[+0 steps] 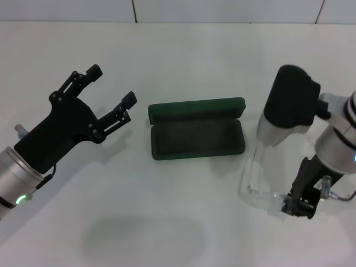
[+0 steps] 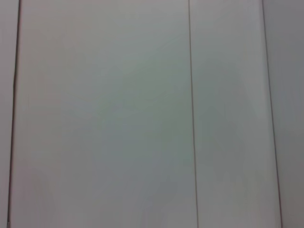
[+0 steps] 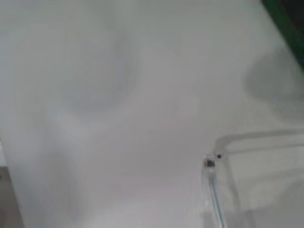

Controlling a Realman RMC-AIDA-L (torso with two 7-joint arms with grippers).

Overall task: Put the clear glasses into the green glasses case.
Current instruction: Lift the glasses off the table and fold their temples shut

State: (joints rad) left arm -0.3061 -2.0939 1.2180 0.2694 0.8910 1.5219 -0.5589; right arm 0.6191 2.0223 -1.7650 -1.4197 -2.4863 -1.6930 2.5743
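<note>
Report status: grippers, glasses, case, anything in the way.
Left gripper open, raised left of case. Right gripper down at the glasses, grip unclear. Green case open, nothing inside. Nothing between glasses and case.

Green glasses case (image 1: 197,135) open — bare table (image 1: 167,67) all around, clear glasses (image 1: 257,178) just beside it

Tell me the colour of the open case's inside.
Dark grey lining inside the green glasses case, clearest in the head view.
</note>
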